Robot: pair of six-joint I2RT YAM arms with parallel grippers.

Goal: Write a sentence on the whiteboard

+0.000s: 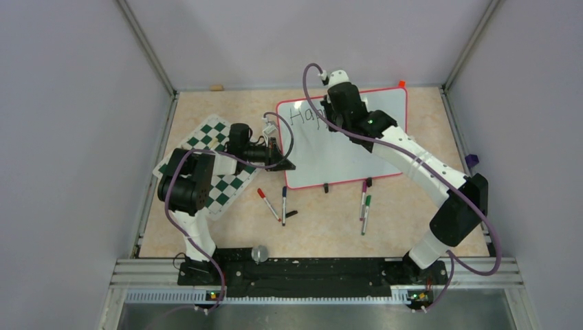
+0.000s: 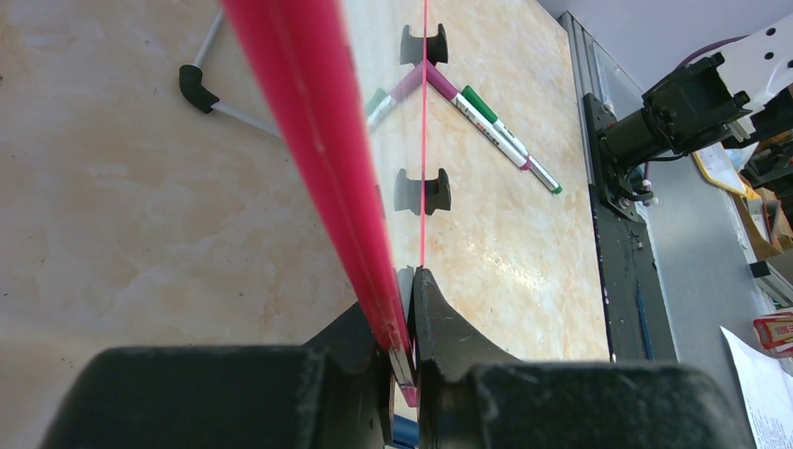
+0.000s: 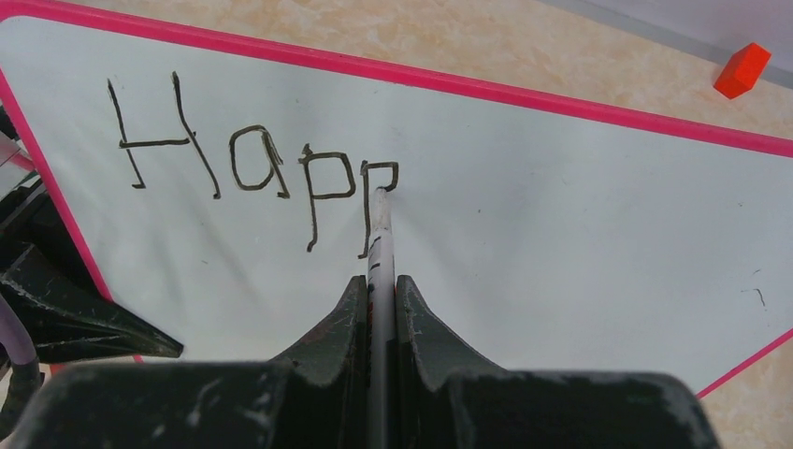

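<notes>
Biggest thing I've got is the whiteboard (image 1: 344,161), upper centre of the top view, propped at a slant w/ its red frame. It sits just right of the chess mat (image 1: 206,134), which the left arm partly covers. Top cam only gives me faint lettering; the right wrist cam reads it clearly as "Happ" (image 3: 252,164), upper left of the board (image 3: 580,224). Left gripper (image 1: 285,163) sits at the board's lower-left edge. The left wrist cam shows what the top can't: the jaws are pinched narrow on the red frame (image 2: 318,140), the left gripper (image 2: 410,281) gripping the rim, w/ a black foot (image 2: 423,192) further along the edge. Right gripper (image 3: 379,285) is hidden under its own wrist in the top view; its wrist cam shows the jaws clamped on a marker (image 3: 380,224), tip touching the board at the last stroke. Loose pens below the board: a red-capped one (image 1: 265,199) and a black-tipped one (image 1: 284,203) centre, a purple (image 1: 363,192) and a green (image 1: 366,210) to their right. Small red block (image 3: 743,70) upper right, off the board's far corner. Table (image 1: 323,234) is beige, marbled, matte; plain grey walls (image 1: 69,137) on three sides, metal rail (image 1: 309,271) along the bottom.
</notes>
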